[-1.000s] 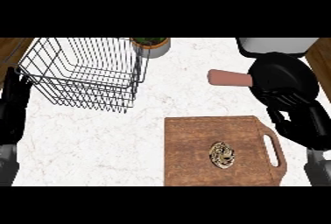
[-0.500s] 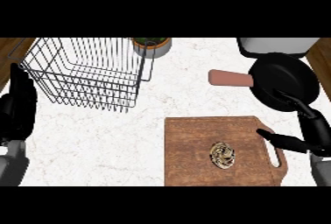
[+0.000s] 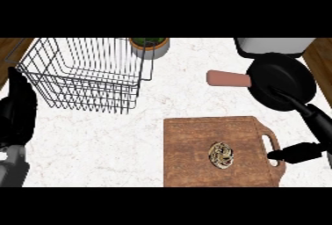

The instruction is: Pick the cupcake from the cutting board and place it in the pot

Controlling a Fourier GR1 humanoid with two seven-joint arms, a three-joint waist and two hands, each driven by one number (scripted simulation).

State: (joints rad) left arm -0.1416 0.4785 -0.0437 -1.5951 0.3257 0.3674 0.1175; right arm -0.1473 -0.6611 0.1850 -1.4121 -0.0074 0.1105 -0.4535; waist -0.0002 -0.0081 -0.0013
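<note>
The cupcake [image 3: 221, 154] sits on the wooden cutting board [image 3: 194, 149], a little right of the board's middle, seen from above as a small brown and cream oval. The black pot [image 3: 281, 81] stands beyond the board at the right, with a reddish handle [image 3: 227, 78] pointing left. My right hand [image 3: 310, 140] hangs over the board's right edge by its handle slot, fingers straight and spread, thumb toward the cupcake but apart from it. My left hand [image 3: 18, 105] rests open at the left edge beside the basket.
A wire basket [image 3: 88, 72] takes up the back left of the marble counter. A potted plant [image 3: 149, 45] stands behind it. A white appliance [image 3: 272, 44] sits at the back right behind the pot.
My right hand has moved down and to the right, toward the lower right edge of the view. The left hand has shifted slightly. The cupcake has not moved.
</note>
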